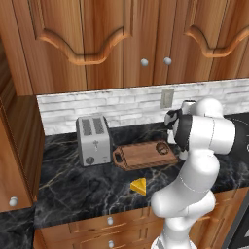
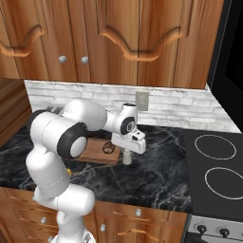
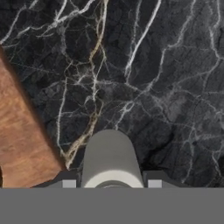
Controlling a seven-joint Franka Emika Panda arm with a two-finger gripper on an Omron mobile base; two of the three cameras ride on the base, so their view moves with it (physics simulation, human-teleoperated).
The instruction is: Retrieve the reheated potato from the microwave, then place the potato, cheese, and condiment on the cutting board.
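The condiment point(image 3: 110, 157) is a pale grey cylinder standing on the black marble counter just right of the cutting board point(image 3: 22, 144). My gripper point(image 3: 109, 183) reaches down over it, one finger on each side, shut on it. From the right base view the gripper point(image 2: 127, 150) sits on top of the condiment point(image 2: 127, 158). The brown potato point(image 1: 162, 148) lies on the right end of the reddish cutting board point(image 1: 141, 155). The yellow cheese point(image 1: 138, 186) wedge rests on the counter in front of the board. The black microwave point(image 2: 233, 42) edge shows at the upper right.
A silver toaster point(image 1: 93, 140) stands left of the board. A black stove top point(image 2: 216, 163) with ring burners lies to the right. Wooden cabinets hang above, and a white brick backsplash with an outlet point(image 2: 141, 101) runs behind.
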